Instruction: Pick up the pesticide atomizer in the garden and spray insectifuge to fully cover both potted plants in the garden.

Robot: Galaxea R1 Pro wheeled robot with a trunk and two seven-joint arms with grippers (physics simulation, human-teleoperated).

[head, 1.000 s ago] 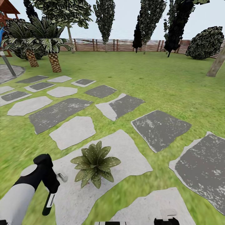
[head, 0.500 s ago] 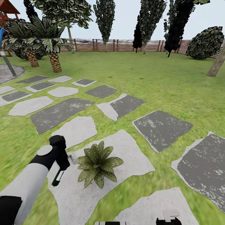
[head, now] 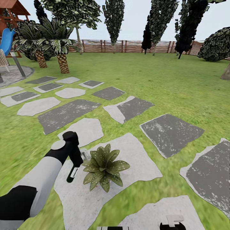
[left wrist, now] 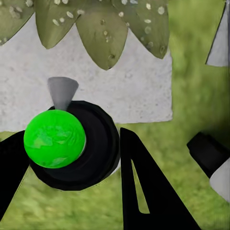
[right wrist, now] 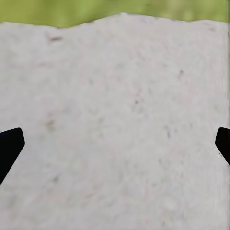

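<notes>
One potted plant (head: 103,166), a low rosette of speckled green leaves, sits on a large white stepping stone (head: 134,156) in the lawn. My left gripper (head: 76,155) is shut on the pesticide atomizer (head: 72,174), just left of the plant. The dark bottle hangs down and its white trigger head (head: 85,155) points at the leaves. In the left wrist view the atomizer (left wrist: 96,158) sits between my black fingers (left wrist: 143,187), its grey nozzle (left wrist: 62,91) facing the plant's leaves (left wrist: 105,28). My right gripper (right wrist: 115,143) is open over bare white stone. The second plant is out of view.
Grey and white stepping stones (head: 67,113) run off to the far left toward a gravel patio (head: 12,75) with a grey post (head: 18,65). Two palms (head: 62,60) stand behind them. A brown slatted fence (head: 127,46) closes the lawn at the back.
My left arm has carried the atomizer forward and to the right, from beside the stone up to the plant's left edge. The head view has also shifted slightly.
</notes>
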